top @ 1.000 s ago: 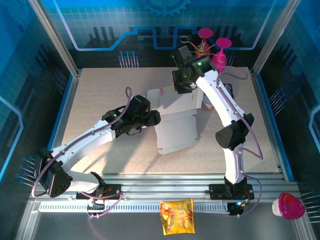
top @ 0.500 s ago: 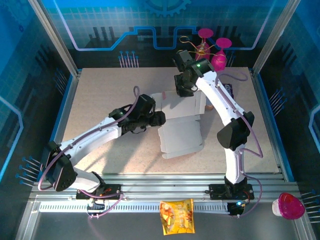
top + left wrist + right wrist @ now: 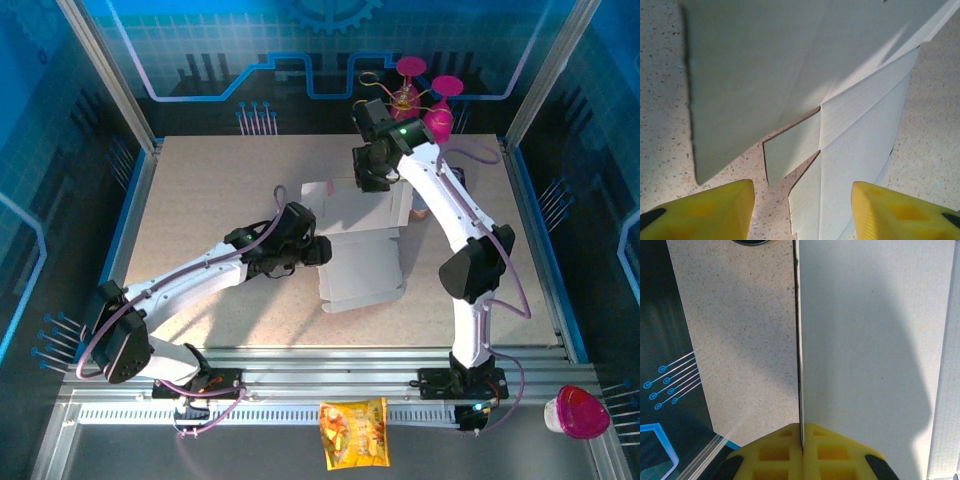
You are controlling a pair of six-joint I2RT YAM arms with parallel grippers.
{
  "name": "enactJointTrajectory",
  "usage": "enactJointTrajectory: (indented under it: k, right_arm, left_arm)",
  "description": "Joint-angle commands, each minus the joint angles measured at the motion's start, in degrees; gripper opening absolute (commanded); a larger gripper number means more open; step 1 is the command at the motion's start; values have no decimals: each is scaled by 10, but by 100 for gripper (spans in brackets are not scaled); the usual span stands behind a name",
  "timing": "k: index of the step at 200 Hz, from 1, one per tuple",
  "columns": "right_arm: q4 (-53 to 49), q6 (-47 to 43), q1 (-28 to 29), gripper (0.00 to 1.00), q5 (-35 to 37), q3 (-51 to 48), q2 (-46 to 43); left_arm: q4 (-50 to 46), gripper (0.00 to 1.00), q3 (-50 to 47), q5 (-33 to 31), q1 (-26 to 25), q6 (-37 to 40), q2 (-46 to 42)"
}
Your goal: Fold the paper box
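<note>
your paper box (image 3: 365,262), a thin, pale cardboard die-cut sheet with creases and flaps, sits mid-table, a touch right of centre, and it's no box yet. the near panel (image 3: 362,278) lies flat on the speckled beige table (image 3: 210,190). the far panel (image 3: 355,208) is tipped up along a crease, its far edge in the right gripper (image 3: 372,182). by my read you're early in the fold: one panel raised, no side walls standing, nothing tucked or locked. most of the work is left.

now the views. from above you get the layout: both arms meeting at the sheet, left gripper (image 3: 320,250) just beside its left edge, but the jaws are too small to read there. the right wrist camera settles one side: right gripper (image 3: 802,440) pinched tight on the cardboard edge, yellow fingers (image 3: 770,452) flush either side. the left wrist camera shows the left gripper (image 3: 802,192) spread wide, holding nothing, with a small side flap (image 3: 790,152) in the gap ahead, under the raised panel. that flap is hard to pick out from above. far back, two magenta plastic goblets (image 3: 425,95) stand well apart from the sheet.
</note>
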Motion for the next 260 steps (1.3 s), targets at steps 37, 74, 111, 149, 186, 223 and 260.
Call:
enactJointTrajectory:
  k: [37, 74, 111, 149, 186, 223, 260]
  right_arm:
    - [1, 17, -7, 0, -6, -17, -25]
    - [8, 17, -7, 0, -6, -23, -26]
    - [14, 20, -4, 0, -6, -20, -22]
    - [14, 21, 2, 0, -6, -17, -17]
    - [16, 23, 4, 0, -5, -24, -16]
    - [27, 25, 5, 0, -5, -39, -23]
    - [29, 26, 7, 0, -5, -40, -23]
  left_arm:
    - [-21, 39, 64, -39, -3, 3, 46]
    - [-78, 24, 115, -64, -13, 4, 79]
    - [-174, 16, 182, -93, -24, -2, 130]
    - [-252, 29, 259, -132, -48, -3, 192]
    - [-293, 38, 317, -165, -67, 2, 225]
    - [-298, 40, 334, -173, -71, -2, 232]
    - [-258, 36, 326, -166, -74, 16, 236]
